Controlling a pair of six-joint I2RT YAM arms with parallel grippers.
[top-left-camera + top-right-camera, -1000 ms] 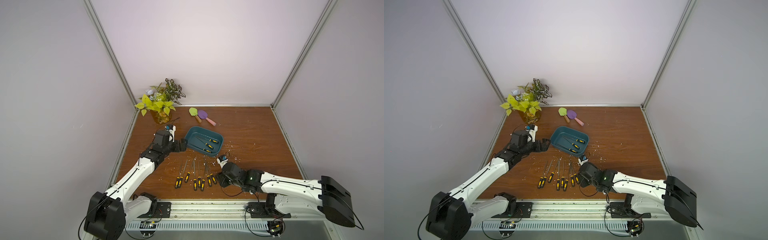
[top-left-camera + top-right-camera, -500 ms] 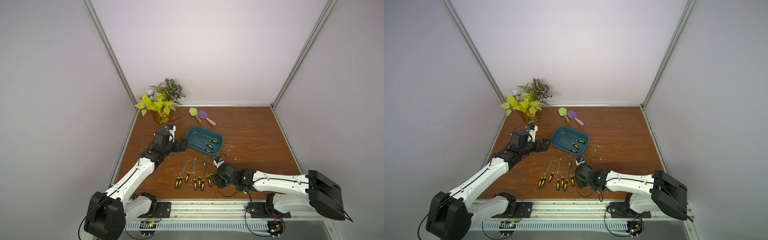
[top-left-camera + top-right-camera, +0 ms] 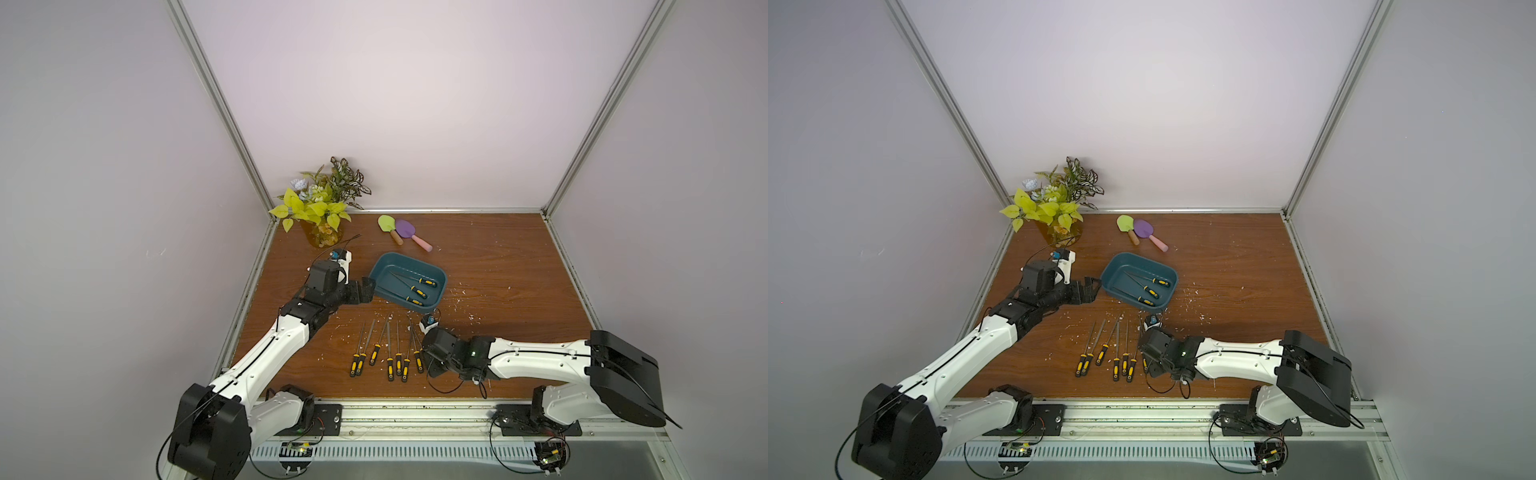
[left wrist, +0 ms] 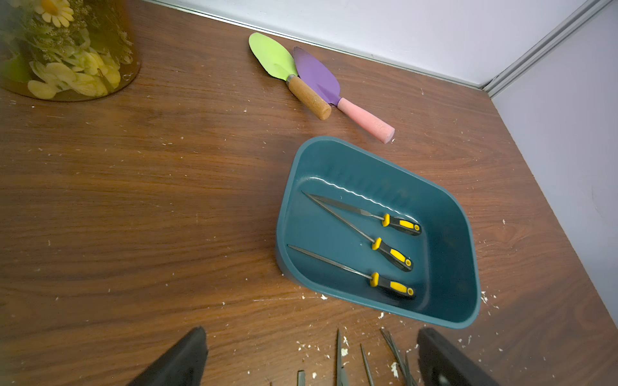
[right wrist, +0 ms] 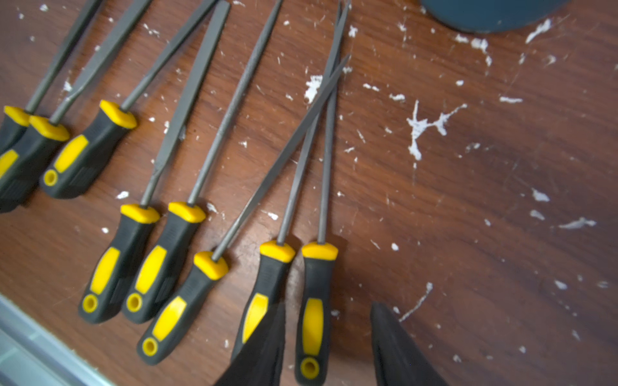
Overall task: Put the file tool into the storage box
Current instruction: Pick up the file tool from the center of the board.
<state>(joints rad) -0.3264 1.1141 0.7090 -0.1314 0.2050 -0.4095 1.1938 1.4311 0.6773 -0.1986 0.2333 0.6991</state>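
The file [image 5: 314,300] next in line lay flat on the tabletop [image 3: 498,257], last in a row of loose files [image 3: 388,353] at the lower middle of a top view. Its handle pointed toward the frame's bottom edge and its thin blade crossed its neighbours' blades. The right wrist view showed its black-and-yellow handle between the right gripper's [image 5: 328,309] fingers [image 5: 264,354]. They were spread, with bare wood showing between the handle and one of them, so nothing was pinched. The other finger hung over the neighbouring handle, which could get caught in the squeeze.

The box [image 4: 351,167] sat just above the row, near the frame's centre in both top views, and held three files [image 4: 391,254] lying on its floor. The right wrist view showed eight left on the tabletop, the chosen one among them. By that count the job looked under halfway done: this file needed gripping, lifting and carrying to the box, then seven more.

The left gripper [image 4: 312,331] hung just left of the box in a top view, its fingers wide apart and empty. White flecks [image 5: 418,127] littered the wood around the files.
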